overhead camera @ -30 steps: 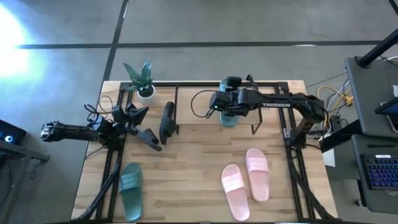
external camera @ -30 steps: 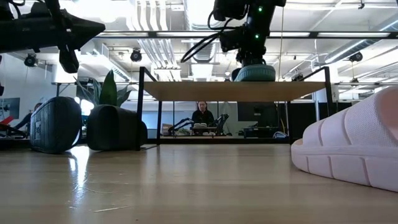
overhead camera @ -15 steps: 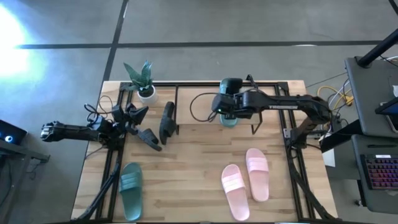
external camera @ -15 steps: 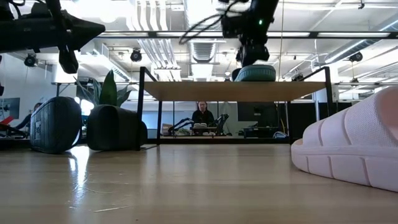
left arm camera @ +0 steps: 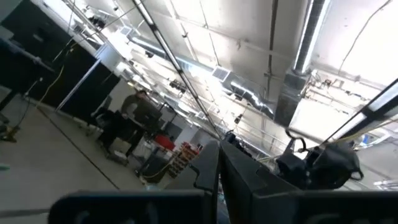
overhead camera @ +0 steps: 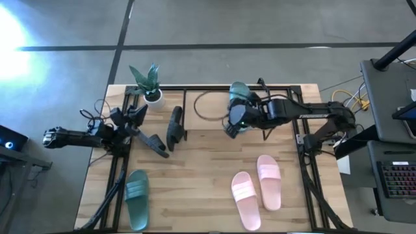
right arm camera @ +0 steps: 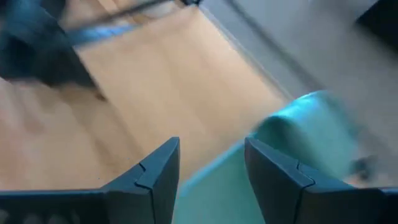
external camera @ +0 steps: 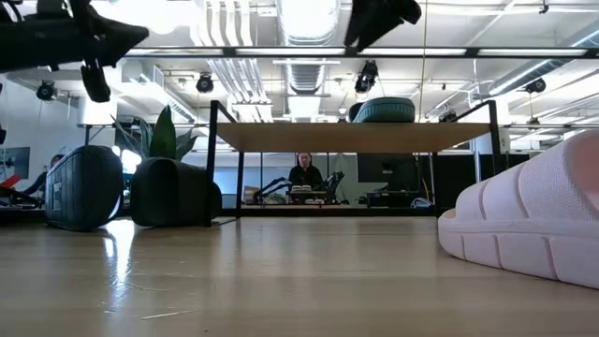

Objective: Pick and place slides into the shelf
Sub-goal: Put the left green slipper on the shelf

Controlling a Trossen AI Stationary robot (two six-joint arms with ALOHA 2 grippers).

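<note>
One dark green slide [overhead camera: 238, 92] lies sole-down on the shelf's top board [external camera: 356, 138], toward its right end; in the low view it is the green slide [external camera: 384, 109]. My right gripper [overhead camera: 229, 128] hangs open above and just in front of it, touching nothing, and the right wrist view shows the open gripper [right arm camera: 211, 168] with the green slide [right arm camera: 305, 124] beyond. My left gripper [overhead camera: 138, 115] is shut, raised over the table's left side. Two black slides [overhead camera: 174, 127] [overhead camera: 155, 143] stand on edge left of the shelf. The other green slide [overhead camera: 137, 198] and the pink pair [overhead camera: 246, 192] [overhead camera: 268, 172] lie flat near the front.
A potted plant [overhead camera: 151, 84] stands at the far left corner, beside the shelf's black frame [external camera: 213, 159]. A loose cable [overhead camera: 208, 104] loops over the shelf's top. A pink slide [external camera: 524, 225] fills the low view's right side. A person sits beyond the table [external camera: 304, 173].
My right gripper has opened and let go of the green slide, which stays on the shelf's top. The gripper has then risen and drawn back toward the table's near edge. My left gripper has lifted slightly.
</note>
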